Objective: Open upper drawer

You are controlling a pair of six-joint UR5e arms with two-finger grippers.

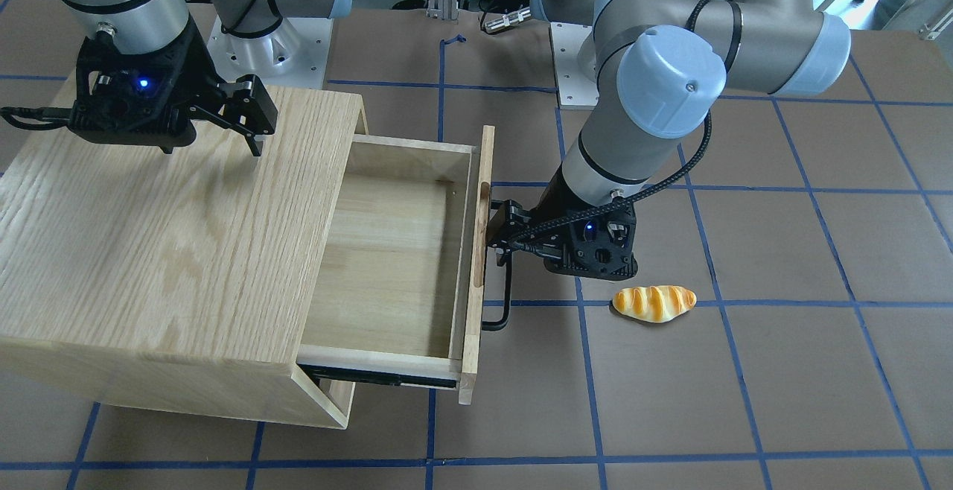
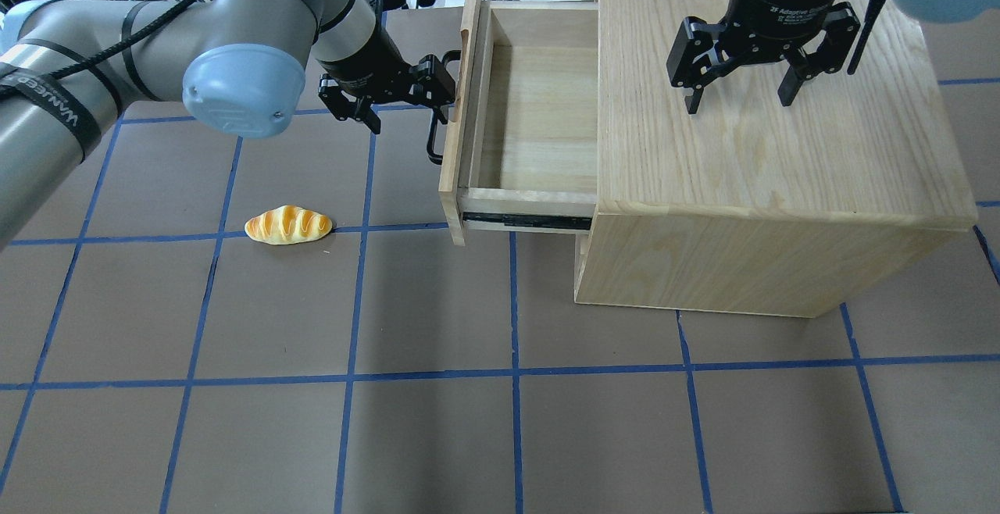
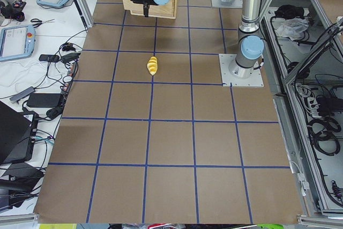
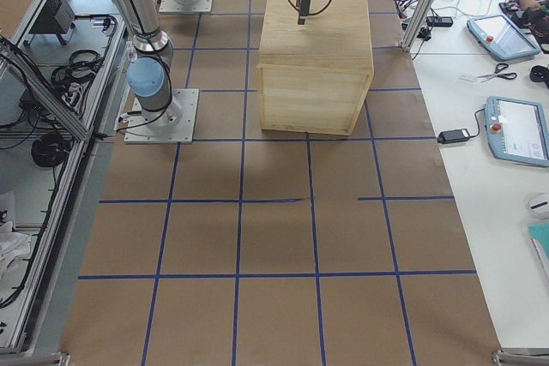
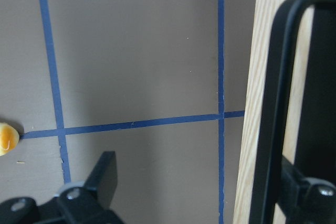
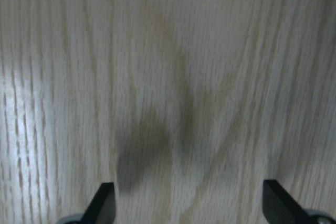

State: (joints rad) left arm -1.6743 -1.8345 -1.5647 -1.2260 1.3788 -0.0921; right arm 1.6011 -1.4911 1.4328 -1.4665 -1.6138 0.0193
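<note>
Upper drawer (image 2: 535,119) sits far out of the oak-grain cabinet (image 2: 766,162), upper centre of the overhead view. Inside is bare pale wood, w/ a black slide rail (image 2: 523,221) showing under its near side. Front panel (image 2: 451,162) faces frame left, w/ the black bar handle (image 1: 507,293) on its outer face and an oblong notch (image 1: 481,237) along its top edge.

L hand (image 2: 410,108) is at the handle, upper left-centre of the overhead view. Its fingers are spread, released, not clamped on anything. In the L wrist view the bar runs up the right side of frame, just inside one finger (image 5: 310,192). The other finger (image 5: 105,174) is well apart at lower left, over the tabletop (image 5: 136,51). Whether a finger touches the bar: can't tell.

R hand (image 2: 740,96) hangs over the cabinet top, upper right of the overhead view. It points down, fingers wide apart, holding nothing. Tips are close above the wood; contact can't be judged.

Bread roll (image 2: 288,225) lies on the brown tabletop w/ blue tape grid, left of centre, on a tape line, apart from the drawer front.
</note>
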